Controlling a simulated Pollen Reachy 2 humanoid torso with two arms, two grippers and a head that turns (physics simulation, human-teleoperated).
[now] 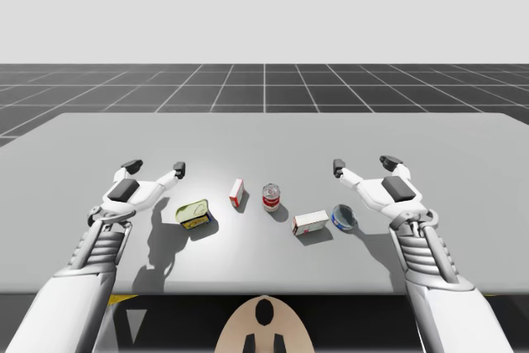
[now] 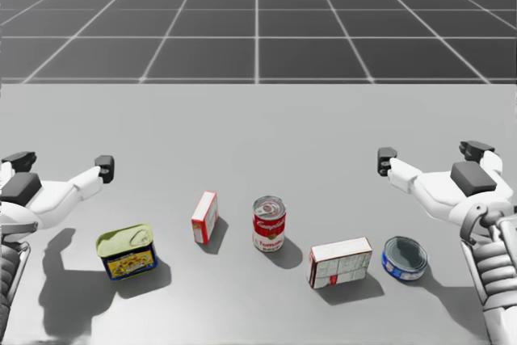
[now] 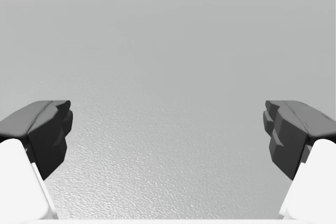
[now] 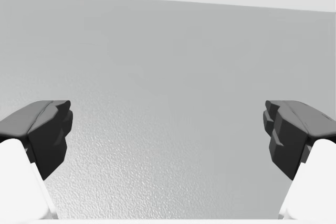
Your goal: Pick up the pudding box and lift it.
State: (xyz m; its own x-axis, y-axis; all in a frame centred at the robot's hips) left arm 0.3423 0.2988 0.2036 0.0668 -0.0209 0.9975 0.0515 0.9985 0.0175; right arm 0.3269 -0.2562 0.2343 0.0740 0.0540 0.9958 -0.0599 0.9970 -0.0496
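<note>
We work over a plain pale grey surface [image 1: 264,134], finely grained in our wrist views. A dark gridded floor [image 1: 264,80] runs off behind its far edge to a blank grey backdrop. Five things sit in a loose row along the near part of the surface: a squat yellow-green can [image 2: 127,251], a small red-and-white box [image 2: 204,217] standing on end, an upright red-and-white can [image 2: 269,223], the pudding box [image 2: 340,262] and a flat blue can [image 2: 404,258]. The pudding box, white with red edging, rests on a long side right of the middle, just beside the blue can and near the red-and-white can, touching neither. Our left pincer [image 1: 155,168] hangs above the surface at the left end of the row, fingers spread wide around only air. Our right pincer [image 1: 364,164] hangs just as wide open beyond the pudding box and the blue can. A broad stretch of open surface runs from the row to the far edge, and gaps separate all five things.
</note>
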